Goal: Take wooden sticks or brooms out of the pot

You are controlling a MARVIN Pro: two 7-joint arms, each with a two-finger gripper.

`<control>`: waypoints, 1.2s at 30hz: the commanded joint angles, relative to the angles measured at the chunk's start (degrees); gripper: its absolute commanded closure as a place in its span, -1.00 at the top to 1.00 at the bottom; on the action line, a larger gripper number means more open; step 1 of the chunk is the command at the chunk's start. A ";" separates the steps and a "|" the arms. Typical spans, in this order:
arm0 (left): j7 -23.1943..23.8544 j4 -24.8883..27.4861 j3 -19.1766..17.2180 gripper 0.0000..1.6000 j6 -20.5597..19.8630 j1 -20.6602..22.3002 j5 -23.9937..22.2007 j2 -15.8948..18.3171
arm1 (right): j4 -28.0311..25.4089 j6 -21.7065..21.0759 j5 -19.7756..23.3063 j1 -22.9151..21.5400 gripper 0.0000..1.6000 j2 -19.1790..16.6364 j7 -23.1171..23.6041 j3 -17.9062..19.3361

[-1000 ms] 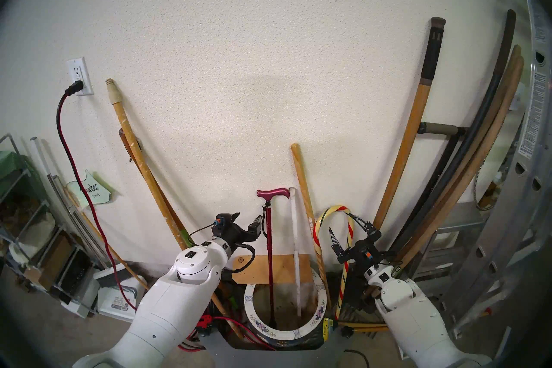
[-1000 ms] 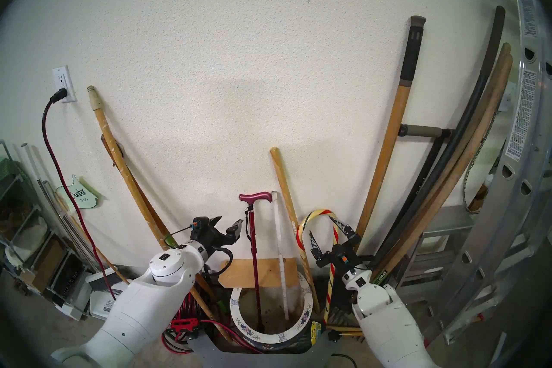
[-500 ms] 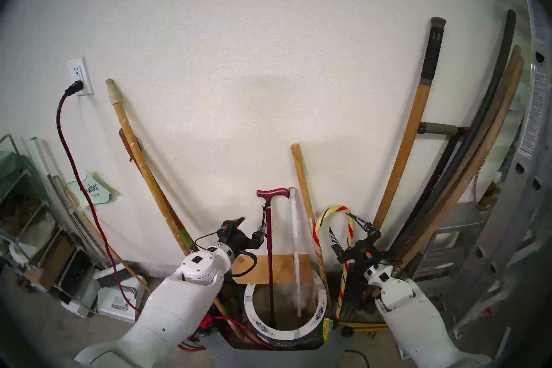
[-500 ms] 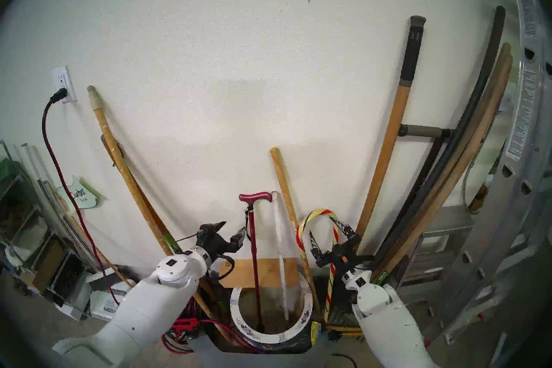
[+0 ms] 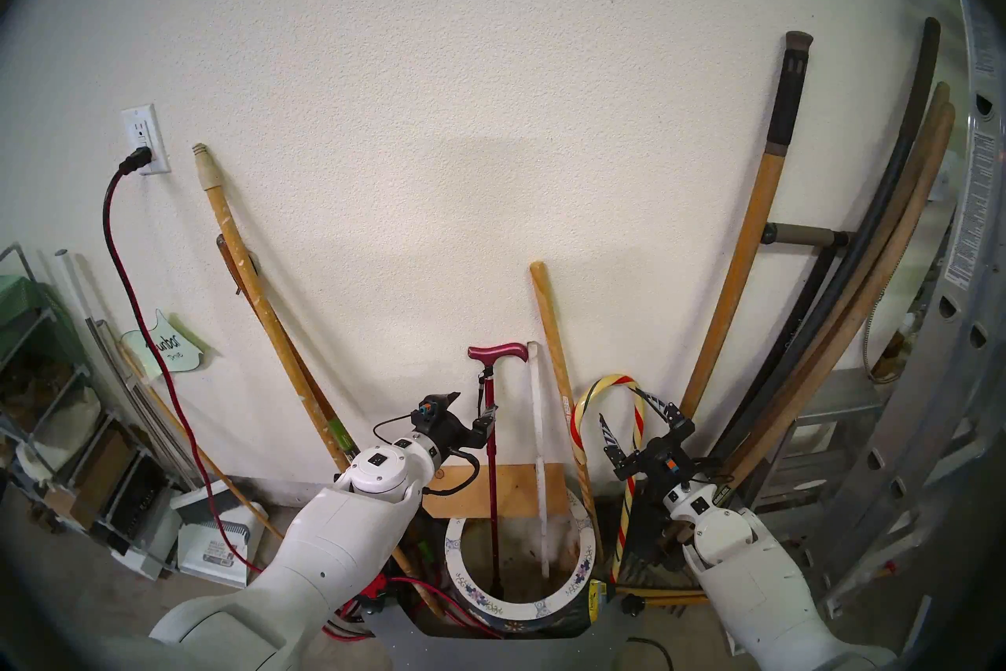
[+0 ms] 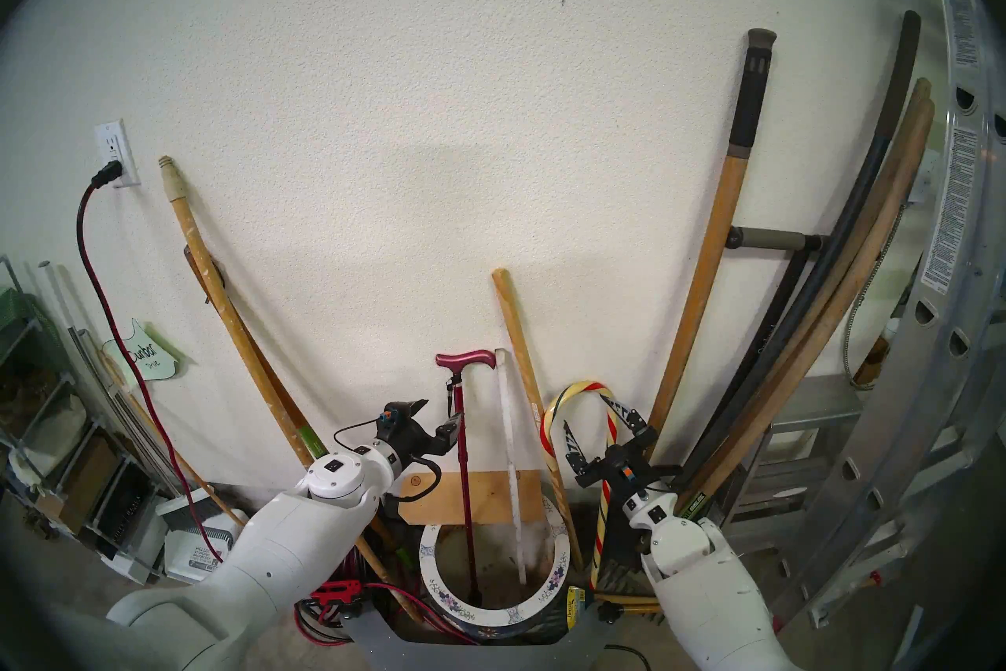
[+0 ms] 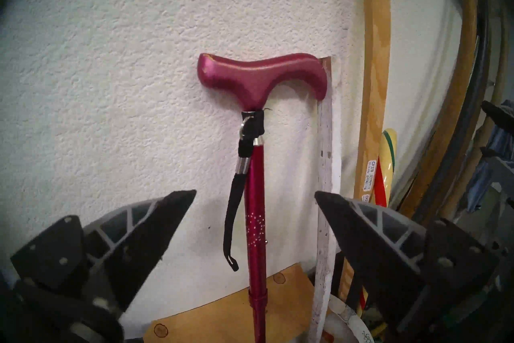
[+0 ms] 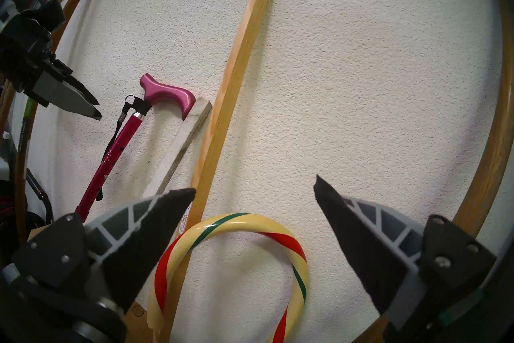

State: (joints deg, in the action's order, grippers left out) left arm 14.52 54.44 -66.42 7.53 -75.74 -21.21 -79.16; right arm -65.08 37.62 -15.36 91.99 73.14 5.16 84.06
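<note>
Both sets of jaws stand wide open and grip nothing. The left jaws [image 5: 469, 409] have come forward and down toward the cane [image 5: 494, 457]: a second ago they hung clear to its left, now the nearer fingertip sits just beside the shaft below the handle, and in the left wrist view the shaft runs up between the fingertips [image 7: 178, 199]. The closing grasp looks like the next step, so no stick is out on this arm's account yet. The right jaws [image 5: 638, 415] have not shifted; the candy cane [image 5: 631, 463] rises between them, its foot outside the pot [image 5: 522, 610]. The cane and the white slat [image 5: 539, 463] stand inside the pot. The room is a garage corner: white wall [image 5: 490, 109], ladder [image 5: 925, 435], concrete floor [image 5: 81, 599], leaning tool handles [image 5: 256, 294], wall outlet [image 5: 142, 139].
</note>
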 commanded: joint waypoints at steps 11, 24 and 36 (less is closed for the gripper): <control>1.80 -11.71 0.94 1.00 3.25 8.38 0.44 -4.39 | -0.17 -0.07 -0.12 -0.05 1.00 -0.18 0.16 -0.11; 2.20 -22.29 0.76 1.00 6.69 14.07 0.12 -7.54 | -0.16 -0.07 -0.11 -0.06 1.00 -0.19 0.15 -0.13; 2.47 -33.12 1.18 1.00 10.15 19.37 0.57 -10.77 | -0.15 -0.06 -0.09 -0.06 1.00 -0.20 0.15 -0.14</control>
State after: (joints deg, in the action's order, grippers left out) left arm 17.27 25.81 -65.67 15.58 -60.46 -21.14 -87.24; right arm -65.08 37.62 -15.30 91.97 73.10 5.17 83.99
